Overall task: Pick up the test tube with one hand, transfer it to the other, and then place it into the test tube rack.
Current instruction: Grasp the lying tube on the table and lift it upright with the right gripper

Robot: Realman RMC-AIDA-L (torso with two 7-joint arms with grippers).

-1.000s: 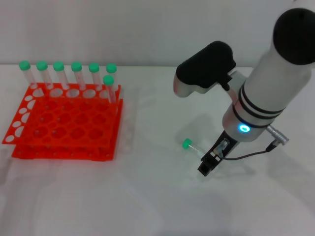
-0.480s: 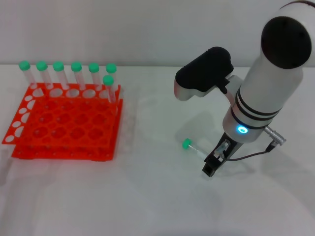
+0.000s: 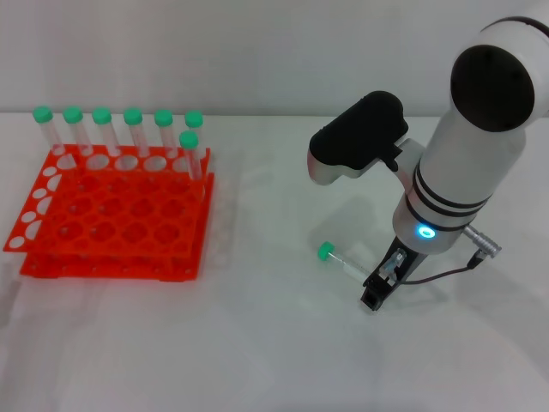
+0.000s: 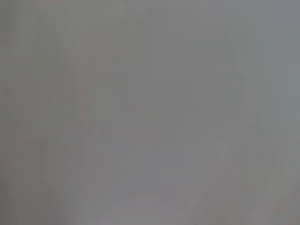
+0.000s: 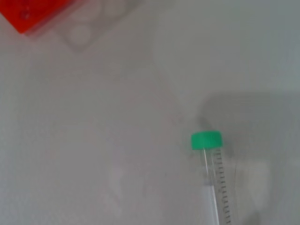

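I see one test tube [image 3: 341,260] lying flat on the white bench [image 3: 257,343], green cap pointing to ten o'clock. My right gripper [image 3: 374,294] sits at its four o'clock, just beside its clear end; whether its jaws are released or clenched I cannot tell. One orange-red test tube rack [image 3: 111,219], well away at nine o'clock, holds seven capped tubes [image 3: 190,153]

A plain white table [image 3: 257,343] carries everything here. The orange-red test tube rack [image 3: 111,219] stands on it toward the left edge, with seven green-capped tubes [image 3: 129,129] upright along the rack's far side, nearest the table's far edge. One more test tube [image 3: 339,257] lies on its side on the bare tabletop right of centre, well apart from the rack, its green cap pointing toward the rack.
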